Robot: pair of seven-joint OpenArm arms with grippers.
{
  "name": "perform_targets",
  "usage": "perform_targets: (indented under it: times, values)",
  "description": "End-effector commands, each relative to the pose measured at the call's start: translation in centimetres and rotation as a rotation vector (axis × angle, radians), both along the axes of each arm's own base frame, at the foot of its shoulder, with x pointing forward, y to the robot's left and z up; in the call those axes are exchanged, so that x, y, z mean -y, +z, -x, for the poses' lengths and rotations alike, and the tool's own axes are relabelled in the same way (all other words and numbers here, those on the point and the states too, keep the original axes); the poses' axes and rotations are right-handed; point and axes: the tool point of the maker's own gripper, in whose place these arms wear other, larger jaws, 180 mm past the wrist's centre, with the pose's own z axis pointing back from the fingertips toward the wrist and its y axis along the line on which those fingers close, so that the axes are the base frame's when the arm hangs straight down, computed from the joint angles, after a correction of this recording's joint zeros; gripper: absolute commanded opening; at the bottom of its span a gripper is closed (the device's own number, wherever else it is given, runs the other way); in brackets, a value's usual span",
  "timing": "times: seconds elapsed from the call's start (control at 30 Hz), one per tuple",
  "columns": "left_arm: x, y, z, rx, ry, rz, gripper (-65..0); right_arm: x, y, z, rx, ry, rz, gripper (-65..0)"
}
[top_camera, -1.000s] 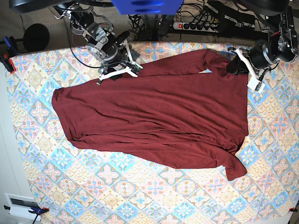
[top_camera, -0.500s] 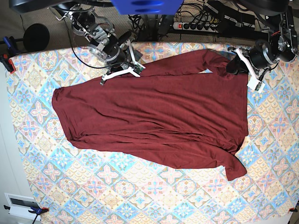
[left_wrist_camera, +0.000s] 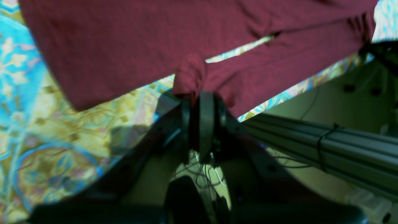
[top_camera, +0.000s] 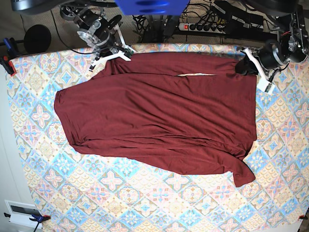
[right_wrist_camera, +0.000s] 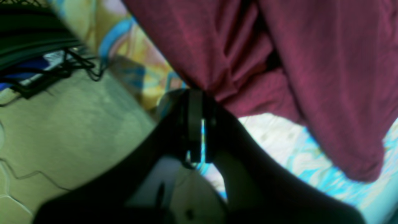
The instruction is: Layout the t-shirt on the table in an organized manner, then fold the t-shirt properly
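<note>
— Near edge of the frame first?

— Bare desk (top_camera: pixel 145 208), patterned cloth, lower part of the base view. Above it the t-shirt (top_camera: pixel 159 121) sprawls wide across the middle, one sleeve trailing to the lower right.

— And your fingers?

— Far side. My left fingers (top_camera: pixel 240 66), upper right, are pinched on a bunched bit of shirt; wrist view confirms it (left_wrist_camera: pixel 199 93). My right fingers (top_camera: pixel 112 54), upper left, are pressed together at the shirt's top edge (right_wrist_camera: pixel 196 91), fabric gathered there.

— Between them?

— Upper hem runs nearly straight.
</note>
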Motion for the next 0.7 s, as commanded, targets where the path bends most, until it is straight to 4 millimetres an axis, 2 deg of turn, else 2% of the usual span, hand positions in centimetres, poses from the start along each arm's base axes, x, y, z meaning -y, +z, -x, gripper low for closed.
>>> perform_targets:
  times: [0.0, 0.1, 0.17, 0.4, 0.53, 0.67]
  values:
    - [-1.0, 1.0, -0.6, 0.040, 0.016, -0.024, -65.0, 1.7, 0.0, 0.7, -0.019, -0.030, 0.042, -65.0]
    - [-2.2, 1.4, -0.5, 0.055, 0.065, -0.035, -65.0, 4.4, -0.3, 3.1, -0.066, -0.111, 0.075, -65.0]
    - [-3.2, 1.7, -0.2, 0.058, 0.094, -0.048, -65.0, 4.3, 0.0, 2.6, -0.039, -0.122, 0.045, -65.0]
    - [-3.4, 1.8, 0.0, 0.069, 0.135, -0.026, -65.0, 3.7, 0.1, 2.9, -0.033, -0.158, 0.005, -65.0]
    - [-3.1, 1.7, 0.1, 0.069, 0.141, -0.013, -65.0, 2.9, 0.4, 1.3, 0.002, -0.146, -0.013, -65.0]
    - [-3.4, 2.4, -0.6, 0.103, 0.155, -0.003, -65.0, 2.5, 0.9, -0.6, 0.040, -0.137, -0.017, -65.0]
